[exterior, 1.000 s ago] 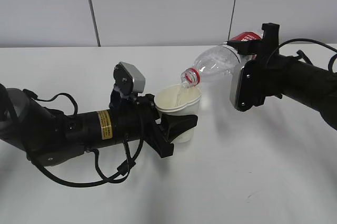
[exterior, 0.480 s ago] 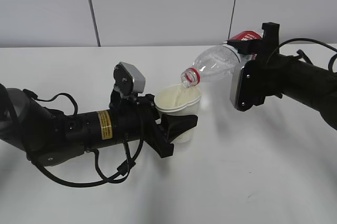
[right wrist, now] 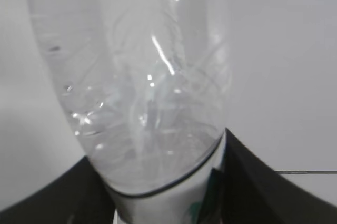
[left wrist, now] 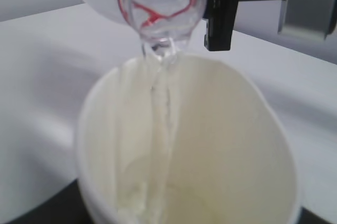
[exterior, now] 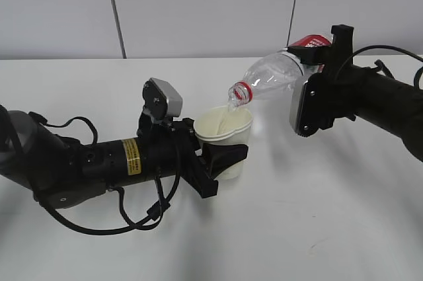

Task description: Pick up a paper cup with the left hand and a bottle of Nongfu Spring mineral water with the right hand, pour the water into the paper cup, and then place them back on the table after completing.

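Observation:
My left gripper is shut on the white paper cup and holds it upright just above the table. My right gripper is shut on the clear bottle with a red label, tilted neck-down to the left. Its red-ringed mouth hangs over the cup's rim. In the left wrist view a thin stream of water runs from the bottle mouth into the cup, and a little water lies at the bottom. In the right wrist view the bottle fills the frame between the black fingers.
A grey panelled wall stands behind the table. The left arm's cables loop over the tabletop near the front left.
The bottle has risen a little and shifted slightly to the right, its tilt about the same. The cup and left arm have stayed put.

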Controlling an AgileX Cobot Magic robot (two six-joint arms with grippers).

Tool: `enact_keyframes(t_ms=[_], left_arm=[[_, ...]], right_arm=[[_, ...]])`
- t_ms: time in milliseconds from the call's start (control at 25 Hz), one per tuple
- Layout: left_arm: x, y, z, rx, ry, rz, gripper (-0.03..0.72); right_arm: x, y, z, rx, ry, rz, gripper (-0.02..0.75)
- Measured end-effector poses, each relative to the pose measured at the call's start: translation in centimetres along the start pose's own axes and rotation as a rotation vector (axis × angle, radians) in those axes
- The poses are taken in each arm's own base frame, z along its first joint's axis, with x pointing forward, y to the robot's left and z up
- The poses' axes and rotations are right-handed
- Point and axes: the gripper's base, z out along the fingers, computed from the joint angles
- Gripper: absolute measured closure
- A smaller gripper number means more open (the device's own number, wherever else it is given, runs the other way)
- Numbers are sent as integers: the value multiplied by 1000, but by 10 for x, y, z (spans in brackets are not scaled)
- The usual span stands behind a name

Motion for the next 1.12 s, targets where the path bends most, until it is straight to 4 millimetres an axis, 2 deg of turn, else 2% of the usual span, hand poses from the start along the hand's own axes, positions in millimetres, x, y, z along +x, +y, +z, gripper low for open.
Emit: enact_keyframes(t_ms=[1120], left_arm=[[1,1,0,-6,12,0,335]], right_arm=[[1,-1,0,9,7,-16,363]])
